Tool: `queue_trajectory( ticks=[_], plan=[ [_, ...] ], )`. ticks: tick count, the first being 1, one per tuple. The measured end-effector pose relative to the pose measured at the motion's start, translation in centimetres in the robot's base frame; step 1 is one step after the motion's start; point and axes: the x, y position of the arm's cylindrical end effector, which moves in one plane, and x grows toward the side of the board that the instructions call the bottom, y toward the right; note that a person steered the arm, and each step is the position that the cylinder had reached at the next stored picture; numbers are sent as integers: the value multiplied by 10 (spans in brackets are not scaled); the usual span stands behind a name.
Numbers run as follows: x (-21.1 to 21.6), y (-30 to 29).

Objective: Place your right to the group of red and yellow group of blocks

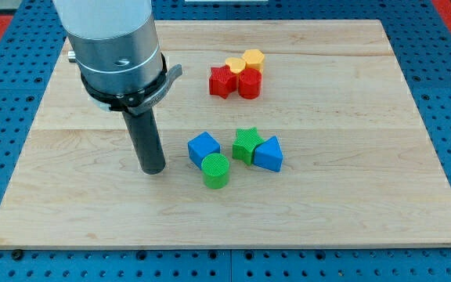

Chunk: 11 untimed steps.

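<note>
Rod tip parked left of the blue/green bunch, red-and-yellow cluster untouched up top.

No fingers here, so nothing clenched or released: just my tip, bare end of the dark rod, down on the pale wooden board around the middle-left, just beside the blue plastic cube and green plastic cylinder. Further right: green star block, blue triangular block. Target group well apart, near the far edge's middle: red star block, red cylinder block, yellow hexagonal block, small yellow block, all touching. Probably light, hard, slippery plastic, so easy to scatter. No pushing needed; better to swing wide toward the board's right side and stop beside the red cylinder.
</note>
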Motion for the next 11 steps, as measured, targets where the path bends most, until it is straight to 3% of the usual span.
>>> queue_trajectory(
  ticks=[2,4,6,8,9,11],
  plan=[
    [-22,15],
    [-69,87],
    [-69,128],
    [-134,220],
    [-156,210],
    [-162,124]
  ],
)
